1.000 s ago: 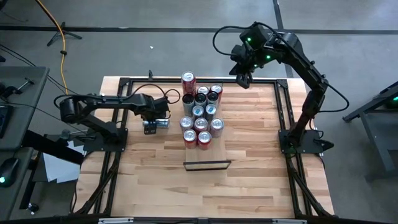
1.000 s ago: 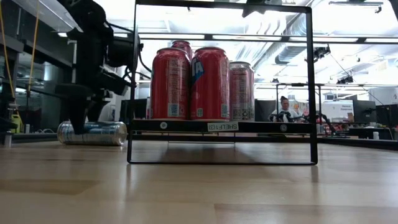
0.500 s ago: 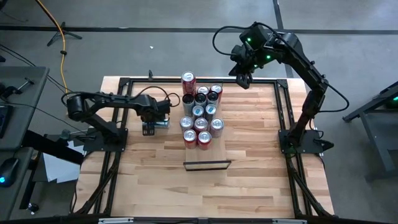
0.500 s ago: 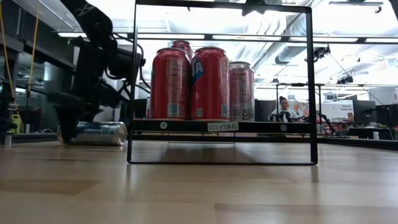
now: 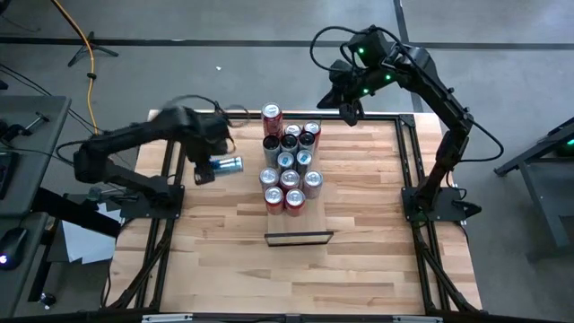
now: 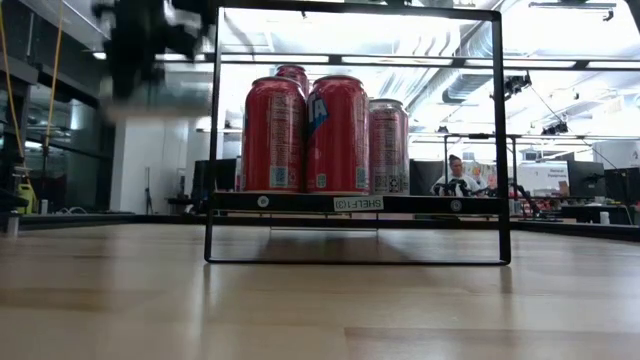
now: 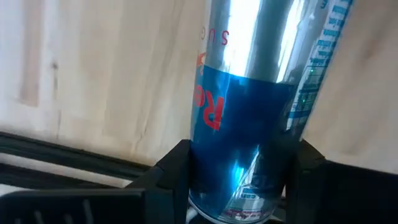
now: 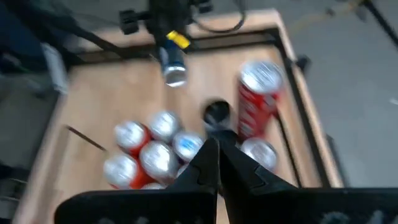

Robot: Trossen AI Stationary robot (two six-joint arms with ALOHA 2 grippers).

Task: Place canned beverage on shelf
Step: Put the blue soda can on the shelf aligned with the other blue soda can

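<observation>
The left gripper [image 5: 208,167] clamps a slim silver-and-blue can [image 5: 224,165] (held sideways) above the butcher-block table's [image 5: 359,269] left edge; the right gripper [image 5: 346,112], closed, hangs over the far edge.

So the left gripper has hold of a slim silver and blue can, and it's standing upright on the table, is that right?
Not quite. The left gripper does hold the slim silver and blue can, but the can lies on its side, lifted off the table, not standing on it. The high view shows it sideways; the low view shows no can there on the tabletop.
</observation>
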